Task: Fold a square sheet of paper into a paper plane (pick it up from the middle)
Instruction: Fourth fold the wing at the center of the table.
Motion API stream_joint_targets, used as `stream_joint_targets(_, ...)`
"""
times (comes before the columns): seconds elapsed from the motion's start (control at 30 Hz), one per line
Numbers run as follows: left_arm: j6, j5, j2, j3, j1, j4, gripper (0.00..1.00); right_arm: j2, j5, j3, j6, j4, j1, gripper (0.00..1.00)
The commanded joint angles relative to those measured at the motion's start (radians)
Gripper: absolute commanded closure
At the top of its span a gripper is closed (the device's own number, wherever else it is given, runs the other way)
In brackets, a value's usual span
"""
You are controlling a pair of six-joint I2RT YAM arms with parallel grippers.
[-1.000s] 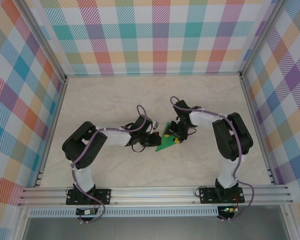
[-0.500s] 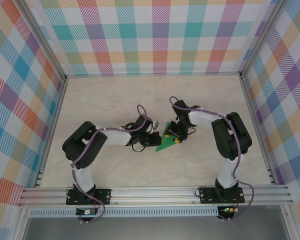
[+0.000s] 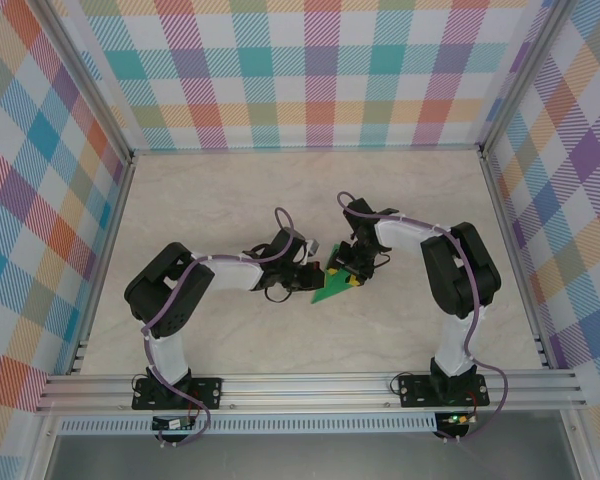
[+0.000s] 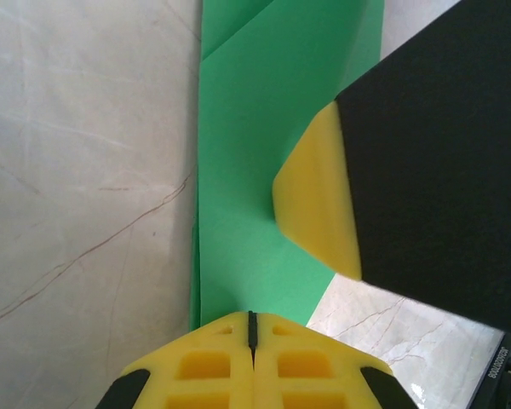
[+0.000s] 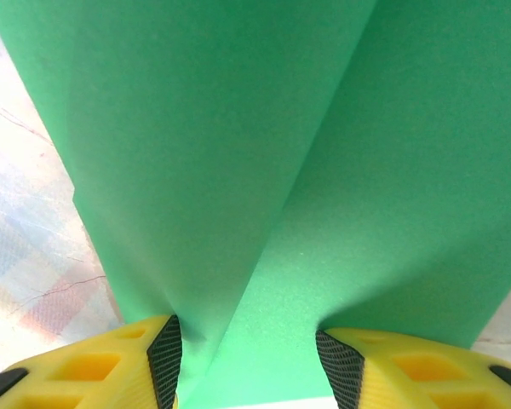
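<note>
Honestly, barely anything has moved in the last second: the green paper [image 3: 332, 286] sits in the same spot between both claws. The left gripper [image 4: 252, 322] stays pressed together at its edge, and the right gripper [image 5: 247, 362] straddles the raised crease with its jaws half-spread. My guess is they're still setting that fold.

Left claw [image 4: 252, 319] closed tight; right claw [image 5: 249, 348] jaws apart; both low, tips facing, close together.

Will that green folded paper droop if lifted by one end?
Likely somewhat floppy and very light: the green paper looks sheet-thin. Its visible creases probably stiffen it lengthwise. The matte face should not be slippery.
</note>
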Motion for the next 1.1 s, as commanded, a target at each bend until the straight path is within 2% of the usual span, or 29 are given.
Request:
stream_joint_targets(0.0, 0.009, 0.015, 0.022, 0.033, -0.010, 0.008, 0.98, 0.164, 0.170, -0.088, -0.023, -0.037, 0.009, 0.48)
stream_joint_targets(0.8, 0.022, -0.016, 0.087, 0.068, -0.010, -0.069, 1.00, 0.188, 0.159, -0.094, -0.020, -0.028, 0.010, 0.47)
stream_joint_targets(1.07, 0.050, -0.048, 0.101, 0.063, -0.015, -0.174, 1.00, 0.072, 0.106, -0.083, -0.020, -0.028, 0.010, 0.48)
